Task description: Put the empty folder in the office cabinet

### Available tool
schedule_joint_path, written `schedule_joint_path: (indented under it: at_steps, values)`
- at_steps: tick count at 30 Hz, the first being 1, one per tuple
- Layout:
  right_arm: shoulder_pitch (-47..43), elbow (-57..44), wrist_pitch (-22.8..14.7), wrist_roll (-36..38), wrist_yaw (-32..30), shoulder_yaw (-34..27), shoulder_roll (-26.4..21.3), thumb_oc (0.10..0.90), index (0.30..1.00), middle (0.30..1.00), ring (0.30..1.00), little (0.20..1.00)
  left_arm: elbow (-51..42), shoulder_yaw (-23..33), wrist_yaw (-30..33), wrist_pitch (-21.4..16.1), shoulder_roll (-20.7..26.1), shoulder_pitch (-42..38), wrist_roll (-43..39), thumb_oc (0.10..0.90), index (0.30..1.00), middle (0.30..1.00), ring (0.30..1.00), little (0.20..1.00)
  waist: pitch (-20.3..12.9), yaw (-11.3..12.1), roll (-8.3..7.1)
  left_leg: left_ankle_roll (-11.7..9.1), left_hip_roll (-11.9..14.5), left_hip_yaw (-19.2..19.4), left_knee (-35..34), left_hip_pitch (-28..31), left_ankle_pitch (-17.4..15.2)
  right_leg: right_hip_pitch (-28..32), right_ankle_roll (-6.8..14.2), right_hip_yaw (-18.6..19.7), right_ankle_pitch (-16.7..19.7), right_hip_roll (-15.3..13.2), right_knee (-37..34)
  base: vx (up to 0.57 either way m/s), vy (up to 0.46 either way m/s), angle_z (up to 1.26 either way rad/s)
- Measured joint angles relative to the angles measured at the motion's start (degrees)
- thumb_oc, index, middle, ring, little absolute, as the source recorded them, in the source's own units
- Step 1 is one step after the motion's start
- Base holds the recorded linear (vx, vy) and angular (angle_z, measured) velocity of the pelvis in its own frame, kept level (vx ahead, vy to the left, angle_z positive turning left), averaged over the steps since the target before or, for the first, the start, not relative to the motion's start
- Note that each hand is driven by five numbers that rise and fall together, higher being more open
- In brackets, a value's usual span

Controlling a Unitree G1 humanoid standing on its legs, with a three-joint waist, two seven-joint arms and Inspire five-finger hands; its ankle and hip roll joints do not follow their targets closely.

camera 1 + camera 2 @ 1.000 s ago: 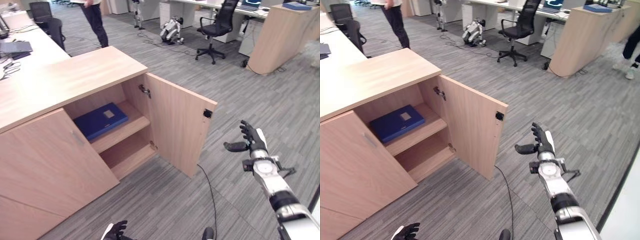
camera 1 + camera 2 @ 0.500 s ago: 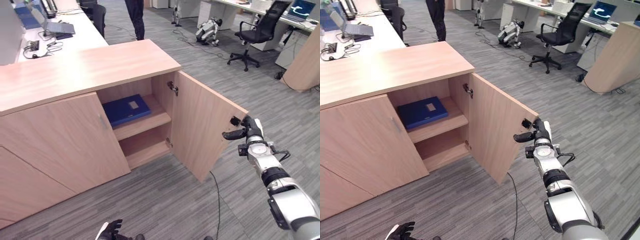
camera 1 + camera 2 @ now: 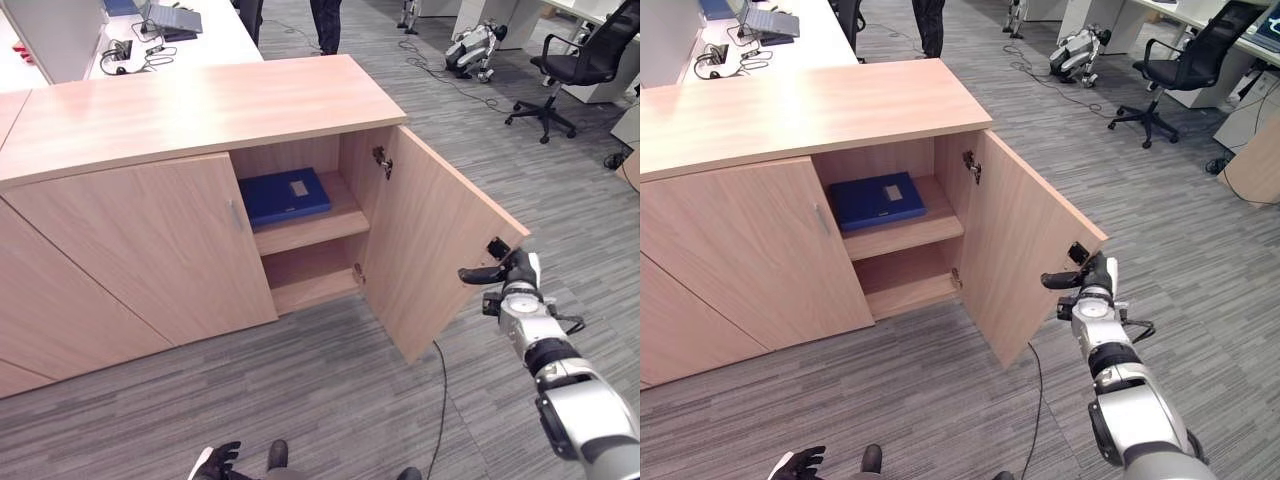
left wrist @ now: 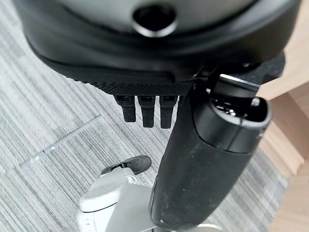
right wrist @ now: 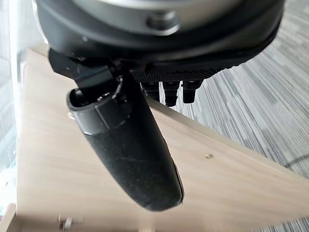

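1. The right hand [image 3: 512, 272] is at the free edge of the open cabinet door [image 3: 440, 250]. Its fingers are straight and its thumb sticks out toward the door. It holds nothing. In its wrist view the thumb lies over the door's wood, with the fingers past the door's edge.

2. The left hand [image 3: 216, 462] hangs low over the floor, in front of the cabinet [image 3: 200, 110]. Its fingers hang loose and it holds nothing.

3. The blue folder [image 3: 285, 195] is already in the cabinet. It lies flat on the top shelf [image 3: 330, 222], behind the open door. There is one folder and it has a small pale label on top.

4. From the right hand, the folder is across the door and deeper inside the cabinet. Its long side runs along the shelf, from the closed door toward the hinge side.

5. The right hand is the nearer one to the door. The left hand is well apart from it.

6. I think the folder part is done and the next move is to push the door shut. The door swings toward the folder, so the hand must push it that way.

7. Count: one folder, two shelves showing in the cabinet, one open door and one closed door [image 3: 150, 250] beside it.

8. Past the cabinet is a worktop [image 3: 150, 45] with a laptop and cables, and there are office chairs on the floor.
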Motion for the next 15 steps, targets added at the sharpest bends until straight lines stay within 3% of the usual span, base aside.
schedule_joint_path:
  at_steps: [3, 4, 6, 7, 9, 11, 12, 13, 14, 15]
  values:
    - [2.85, -1.13, -0.07, 0.04, -0.47, 2.53, 5.1, 0.8, 0.9, 0.9, 0.9, 0.9, -0.43, 1.47, 0.8, 0.07, -0.59, 0.5, -0.69, 0.8, 0.9, 0.9, 0.9, 0.9, 0.49, 0.67, 0.9, 0.17, 1.52, -1.08, 0.98, -0.99, 0.82, -0.2, -0.78, -0.38, -0.56, 1.96, 0.05, -0.1, -0.1, 0.07]
    - [3.56, -1.12, -0.05, 0.06, -0.76, 2.64, 5.82, 0.8, 0.9, 0.9, 0.9, 0.9, -0.72, 1.9, 1.42, -0.08, -0.91, -0.21, -1.81, 0.8, 0.9, 0.9, 0.9, 0.9, 0.68, 1.16, 0.59, -1.02, 1.92, -1.57, 3.2, -2.79, 0.58, -0.32, -0.98, -1.08, -0.79, 2.17, -0.2, -0.23, 0.009, 0.27]
    - [5.18, -1.61, -0.08, 0.02, -1.06, 3.86, 6.76, 0.8, 0.9, 0.9, 0.9, 0.9, -0.46, 2.27, 2.2, 0.02, -2.46, -2.86, -2.25, 0.8, 0.9, 0.9, 0.9, 0.9, 1.95, 1.87, 1.79, -1.21, 2.25, -1.0, 5.47, -6.02, 1.23, -0.2, -1.51, -2.87, -0.81, 2.72, 0.37, -0.19, 0.103, 0.79]
    - [5.9, -2.63, 0.04, -0.1, -1.5, 6.27, 7.2, 0.8, 0.9, 0.9, 0.9, 0.9, 0.78, 2.64, 2.62, 0.86, -1.87, -5.86, -2.0, 0.8, 0.9, 0.9, 0.9, 0.9, 2.66, 1.18, 1.04, 2.85, 5.06, 16.36, 5.21, -7.67, -2.91, -0.29, -2.83, -7.3, -0.59, 0.53, 0.06, -0.05, 0.157, 1.1]
    - [5.79, -5.25, 0.1, -0.16, -1.07, 8.96, 8.44, 0.8, 0.9, 0.9, 0.9, 0.9, 2.12, 3.37, 3.48, 2.18, -0.16, -7.58, -2.19, 0.8, 0.9, 0.9, 0.9, 0.9, 3.67, -0.34, -1.18, 4.77, 7.12, 30.78, 10.46, -7.72, -2.8, -0.28, -2.64, -9.72, -0.98, -2.9, -0.29, 0.08, 0.148, 1.01]
    - [5.59, -7.47, 1.2, -0.25, -0.08, 12.08, 8.54, 0.8, 0.9, 0.9, 0.9, 0.9, 2.69, 2.54, 3.48, 2.21, -0.98, -7.84, -2.08, 0.8, 0.9, 0.9, 0.9, 0.9, 3.24, -0.44, 2.27, 4.39, 6.65, 32.0, 11.94, -6.61, -2.93, 2.59, -0.42, -12.38, -0.95, -2.56, 0.08, 0.09, 0.129, 0.98]
    - [5.46, -7.48, 1.28, -0.68, -0.08, 11.89, 9.11, 0.8, 0.9, 0.9, 0.9, 0.9, 2.56, 2.11, 3.59, 1.67, -1.09, -7.95, -1.99, 0.8, 0.9, 0.9, 0.9, 0.9, 2.74, 0.68, 3.64, 4.58, 5.63, 28.72, 9.82, -7.01, -0.8, 3.47, 0.54, -12.19, -1.52, -1.78, 0.2, 0.11, 0.16, 1.19]
    - [4.12, -7.65, 1.33, -0.77, 0.01, 12.55, 10.2, 0.8, 0.9, 0.9, 0.9, 0.9, 2.59, 1.8, 3.91, 0.84, -0.39, -9.37, -1.75, 0.8, 0.9, 0.9, 0.9, 0.9, 2.8, 2.61, 2.08, 4.25, 4.18, 27.48, 8.31, -8.14, -2.28, 3.56, 2.8, -12.71, -3.3, -2.16, 1.06, 0.12, 0.158, 1.45]
    - [2.26, -7.45, 1.54, -0.73, -0.56, 11.88, 11.05, 0.8, 0.9, 0.9, 0.9, 0.9, 2.56, 1.79, 3.78, 0.93, 0.24, -11.01, -1.64, 0.8, 0.9, 0.9, 0.9, 0.9, 2.76, 2.81, 0.31, 3.17, 3.15, 27.7, 7.16, -9.13, -3.19, 3.29, 2.64, -13.71, -4.28, -2.99, 0.85, 0.18, 0.254, 1.75]
    - [-1.42, -6.55, 2.87, -0.72, -1.48, 8.73, 11.35, 0.8, 0.9, 0.9, 0.9, 0.9, 2.82, 2.02, 3.91, 1.53, 0.3, -12.0, -1.63, 0.8, 0.9, 0.9, 0.9, 0.9, 3.06, 3.34, -1.46, 4.57, 2.13, 28.13, 13.09, -11.28, -2.39, 2.21, 1.95, -14.93, -4.93, -5.91, 4.59, 0.16, 0.24, 1.53]
